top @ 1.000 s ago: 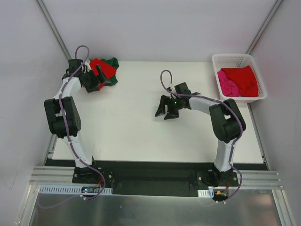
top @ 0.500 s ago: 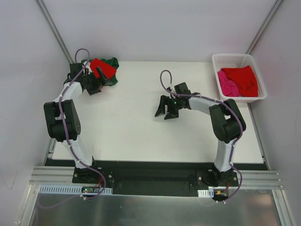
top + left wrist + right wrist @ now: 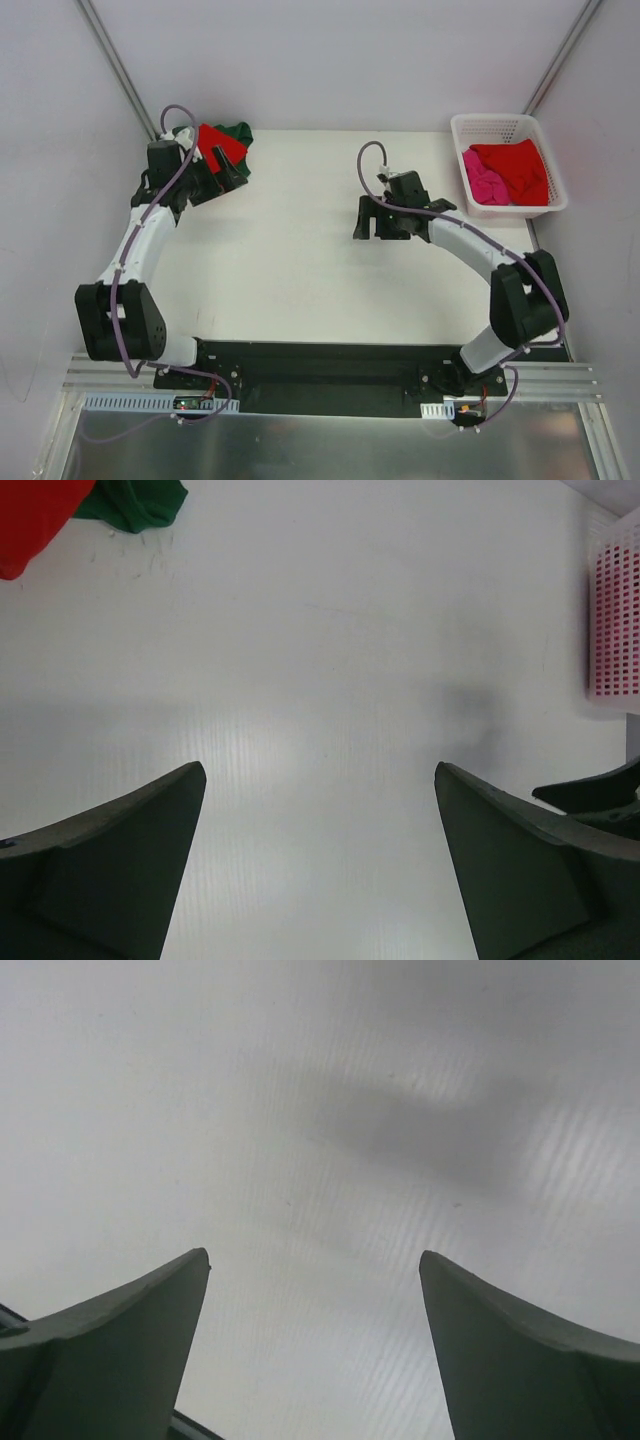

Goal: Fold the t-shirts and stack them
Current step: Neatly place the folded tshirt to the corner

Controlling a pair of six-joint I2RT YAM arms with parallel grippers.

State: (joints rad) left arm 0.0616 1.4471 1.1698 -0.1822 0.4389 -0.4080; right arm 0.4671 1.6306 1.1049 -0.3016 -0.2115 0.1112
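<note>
We find the left gripper (image 3: 213, 175) released beside the red t-shirt (image 3: 222, 143) and green t-shirt (image 3: 238, 131), piled at the table (image 3: 290, 280) corner, presumably to free folding space, the right gripper (image 3: 378, 218) spread empty mid-table, and another red t-shirt (image 3: 515, 168) and a pink t-shirt (image 3: 481, 183) in the basket (image 3: 500, 124).

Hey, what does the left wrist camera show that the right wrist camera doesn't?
Only the left wrist view: a corner of the red t-shirt and the green t-shirt at upper left, and the white basket at the right edge. Only the right wrist view: nothing extra. Both: the white table under an open, empty pincer, the left pincer in one, the right pincer in the other.
</note>
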